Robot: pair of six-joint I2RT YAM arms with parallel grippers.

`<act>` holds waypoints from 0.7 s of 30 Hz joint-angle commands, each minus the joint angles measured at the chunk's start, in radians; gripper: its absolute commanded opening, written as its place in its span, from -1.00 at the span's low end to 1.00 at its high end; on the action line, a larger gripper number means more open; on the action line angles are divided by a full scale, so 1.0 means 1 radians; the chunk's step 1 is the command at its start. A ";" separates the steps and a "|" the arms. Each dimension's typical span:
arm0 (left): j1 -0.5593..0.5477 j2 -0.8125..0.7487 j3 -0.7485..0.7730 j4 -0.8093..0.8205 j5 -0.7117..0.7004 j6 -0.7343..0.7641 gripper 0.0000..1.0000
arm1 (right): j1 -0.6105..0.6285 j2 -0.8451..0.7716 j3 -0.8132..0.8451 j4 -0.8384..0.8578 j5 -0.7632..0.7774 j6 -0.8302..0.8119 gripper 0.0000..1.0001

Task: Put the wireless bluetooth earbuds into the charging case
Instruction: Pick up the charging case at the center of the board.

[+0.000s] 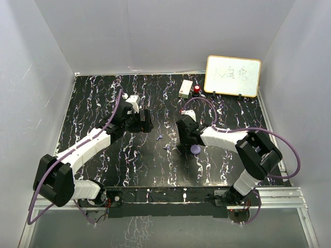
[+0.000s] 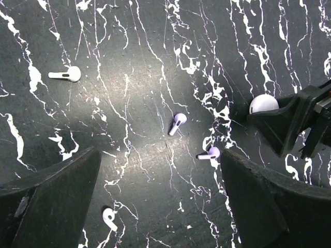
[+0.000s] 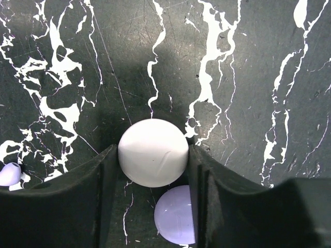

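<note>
Two grippers share this step. At the left, the left gripper (image 2: 160,155) hovers over the marbled black table (image 2: 155,51) with its fingers spread fully and nothing between them. Its wrist view shows, from left to right, a white earbud (image 2: 64,75) far off, then another white earbud (image 2: 108,217) by the lower-left finger; leave both alone. Next come the task pieces: a lilac earbud (image 2: 177,123) between the fingers and a second lilac earbud (image 2: 209,153) just beside the other finger. Both lie loose on the table, neither seated in anything. At the right, the right gripper (image 3: 153,155) has its fingers pressed against both sides of a white round puck (image 3: 150,139), pinching it. A lilac round puck (image 3: 175,217) sits against or partly under it; which cannot be told. Whether either puck is the charging case is unclear. Recommended: keep the pinch centred and level, move the white puck without dragging the lilac one, and steer clear of the nearby lilac earbud.
</note>
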 commanded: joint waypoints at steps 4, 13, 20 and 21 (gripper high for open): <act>0.001 -0.049 0.010 0.002 0.132 -0.025 0.97 | 0.002 -0.080 0.000 0.045 -0.009 -0.074 -0.31; 0.056 -0.068 -0.056 0.167 0.354 -0.148 0.95 | 0.002 -0.188 0.076 0.241 -0.263 -0.239 -0.41; 0.141 -0.075 -0.152 0.383 0.535 -0.317 0.77 | 0.005 -0.239 0.059 0.343 -0.393 -0.312 -0.48; 0.142 -0.072 -0.158 0.400 0.545 -0.330 0.73 | 0.005 -0.248 0.052 0.355 -0.402 -0.322 -0.48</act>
